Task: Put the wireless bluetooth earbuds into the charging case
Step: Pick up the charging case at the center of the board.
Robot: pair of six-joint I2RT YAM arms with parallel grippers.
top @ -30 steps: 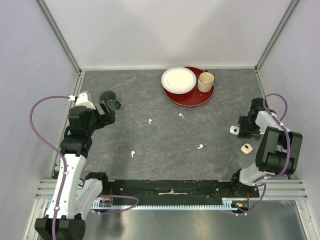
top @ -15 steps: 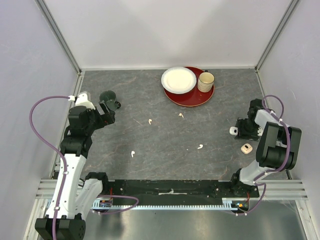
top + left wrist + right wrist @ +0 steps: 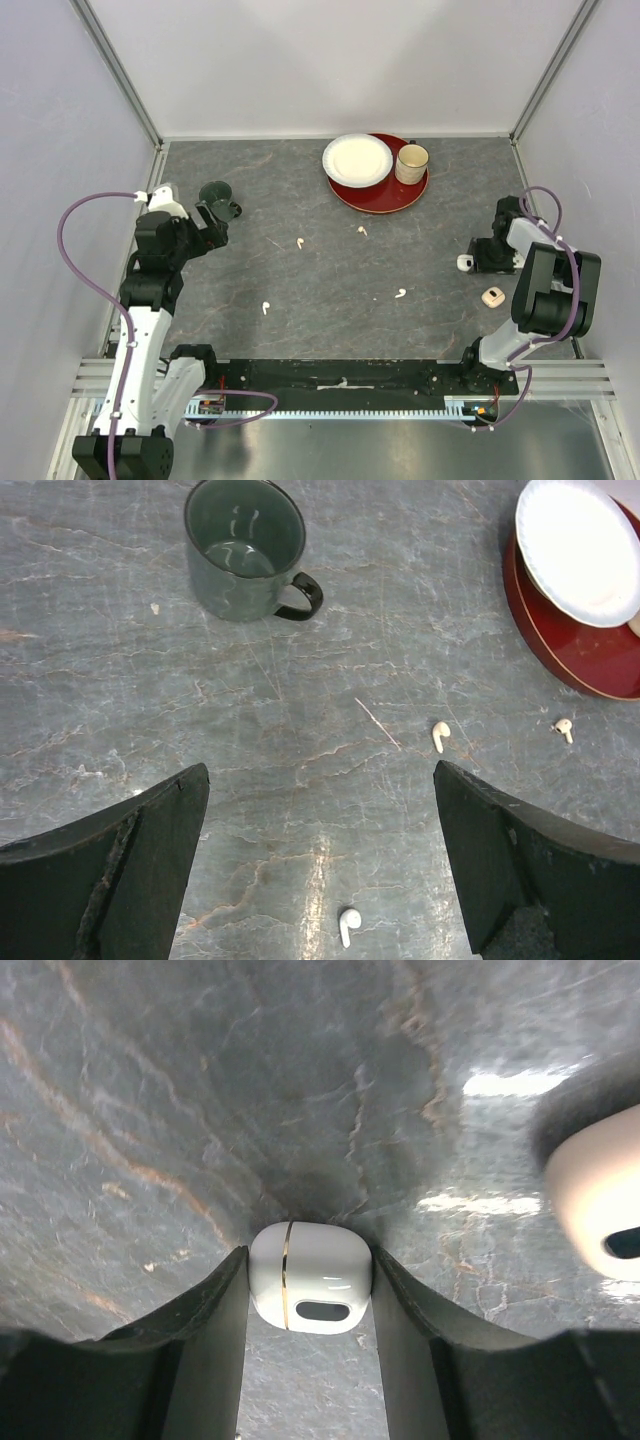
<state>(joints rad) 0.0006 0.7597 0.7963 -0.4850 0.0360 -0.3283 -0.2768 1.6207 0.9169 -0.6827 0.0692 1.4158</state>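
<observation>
The right pincer (image 3: 310, 1260) pinched a glossy white rounded plastic charging case (image 3: 312, 1290) between its jaws; the left pincer (image 3: 320, 770) stood spread wide.

I see a dark grey, marble-veined table top (image 3: 340, 270) closed in by plain pale white walls (image 3: 330, 60) with silver aluminium corner posts (image 3: 120, 75), and soft light makes small glares on the surface.
</observation>
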